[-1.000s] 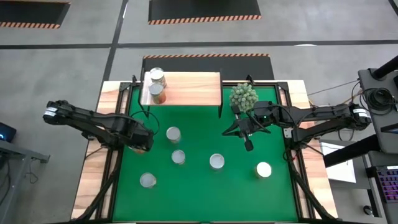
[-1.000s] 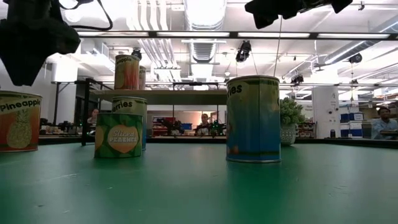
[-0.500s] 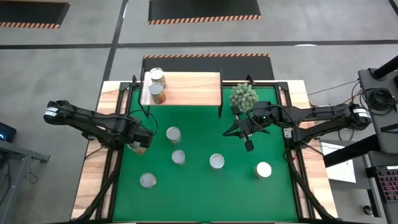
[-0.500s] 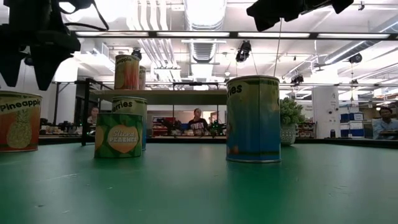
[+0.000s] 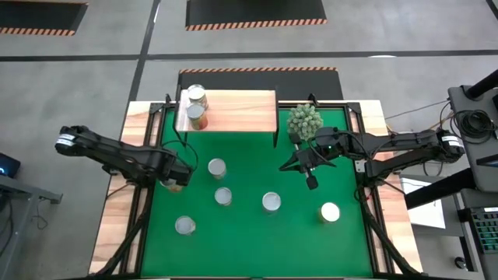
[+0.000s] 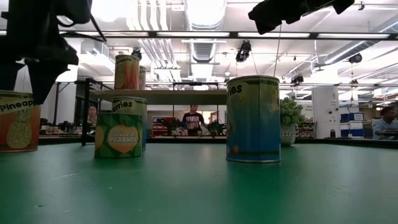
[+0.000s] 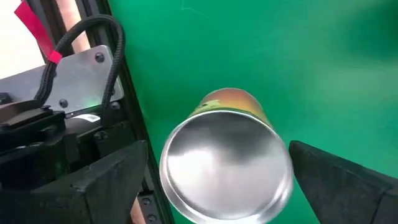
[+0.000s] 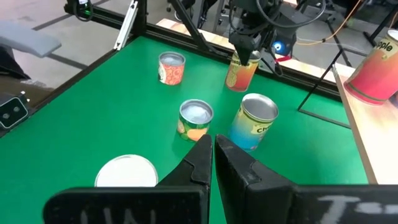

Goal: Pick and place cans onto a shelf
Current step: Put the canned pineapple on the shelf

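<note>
My left gripper (image 5: 176, 182) hangs over the left edge of the green mat-covered table (image 5: 257, 233), directly above an orange-labelled pineapple tin (image 7: 227, 163) standing upright there. My fingers (image 7: 102, 180) are spread wide, one on either side of the tin's shiny silver top, clear of its wall; nothing is held. In the low view the same gripper (image 6: 31, 68) shows as a dark shape just above that tin (image 6: 18, 121).

My right gripper (image 5: 310, 180) waits in the air over the right half of the table, near the spiky green ball-shaped plant (image 5: 304, 120). Its fingers (image 8: 202, 163) are pressed together and hold nothing.

The light wooden shelf on black legs (image 5: 241, 113) stands at the far side of the table, left of the plant. Two cans (image 5: 196, 106) sit at its left end, one behind the other.

Five further silver-topped cans stand loose on the mat: one (image 5: 217, 167) just right of my left gripper, one (image 5: 223, 196) nearer than that, one (image 5: 271, 202) at mid-table, one (image 5: 330, 211) toward the near right, and one (image 5: 184, 225) at the near left. All are upright and apart from one another.

In the low view a person (image 6: 194, 119) stands in the room beyond the table.
</note>
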Controlling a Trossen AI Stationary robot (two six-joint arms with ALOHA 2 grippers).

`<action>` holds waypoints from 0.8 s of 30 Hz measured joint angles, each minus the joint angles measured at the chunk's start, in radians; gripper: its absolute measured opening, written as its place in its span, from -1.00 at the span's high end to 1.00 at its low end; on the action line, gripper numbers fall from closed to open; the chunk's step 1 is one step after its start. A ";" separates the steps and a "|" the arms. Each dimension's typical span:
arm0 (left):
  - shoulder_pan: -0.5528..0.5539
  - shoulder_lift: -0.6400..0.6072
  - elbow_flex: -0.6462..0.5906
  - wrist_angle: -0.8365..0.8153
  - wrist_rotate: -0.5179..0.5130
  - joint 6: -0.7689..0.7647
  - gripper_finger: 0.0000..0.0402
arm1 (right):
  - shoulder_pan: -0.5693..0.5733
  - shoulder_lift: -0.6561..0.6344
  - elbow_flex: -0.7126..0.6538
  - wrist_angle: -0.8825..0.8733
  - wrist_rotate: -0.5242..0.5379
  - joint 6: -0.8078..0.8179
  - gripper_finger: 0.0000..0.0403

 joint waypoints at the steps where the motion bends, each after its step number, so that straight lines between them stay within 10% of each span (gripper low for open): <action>1: 0.000 0.000 -0.006 0.004 0.000 0.000 -0.84 | 0.000 0.000 0.000 0.000 0.000 0.000 0.96; 14: 0.000 0.004 0.005 0.055 0.032 0.043 -0.48 | 0.000 0.000 0.000 0.000 0.000 -0.002 0.96; 24: 0.000 0.153 0.360 0.039 0.034 0.277 -0.54 | 0.000 0.000 0.000 -0.001 0.050 -0.012 0.96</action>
